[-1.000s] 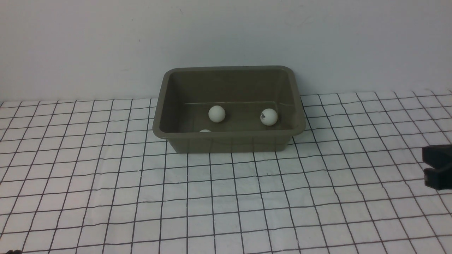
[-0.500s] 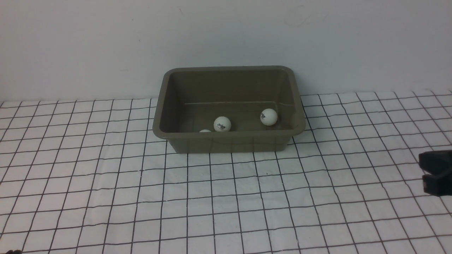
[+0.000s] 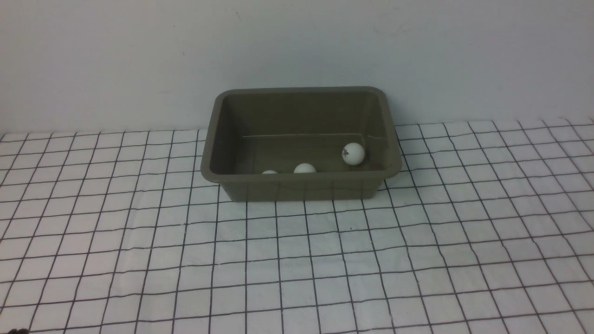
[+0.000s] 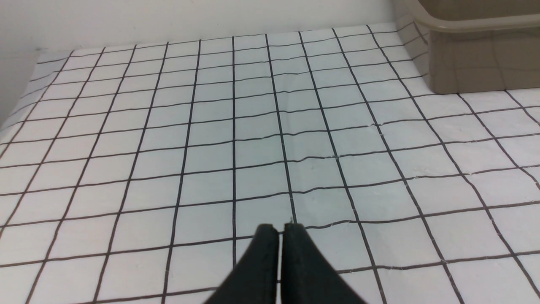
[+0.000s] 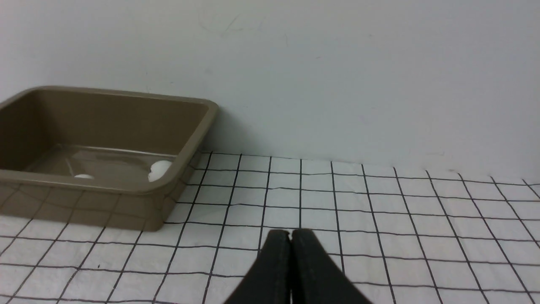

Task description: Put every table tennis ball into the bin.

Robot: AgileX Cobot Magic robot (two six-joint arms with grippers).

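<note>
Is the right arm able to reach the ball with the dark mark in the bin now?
Probably yes. The marked ball lies on the right side of the open bin, nothing covers it, and the cloth is bare in between. But the right claw is shut and must open first.

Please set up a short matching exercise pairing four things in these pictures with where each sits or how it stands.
Things:
1. ball with dark mark
2. bin
3. left gripper
4. half-hidden middle ball

Descriptions:
A. fingers pressed together, nothing between them, over the grid cloth
B. inside the bin, toward its right wall
C. stands on the grid cloth in front of the wall
D. inside the bin, just behind its near rim

Pairs: 1-B, 2-C, 3-A, 4-D
</note>
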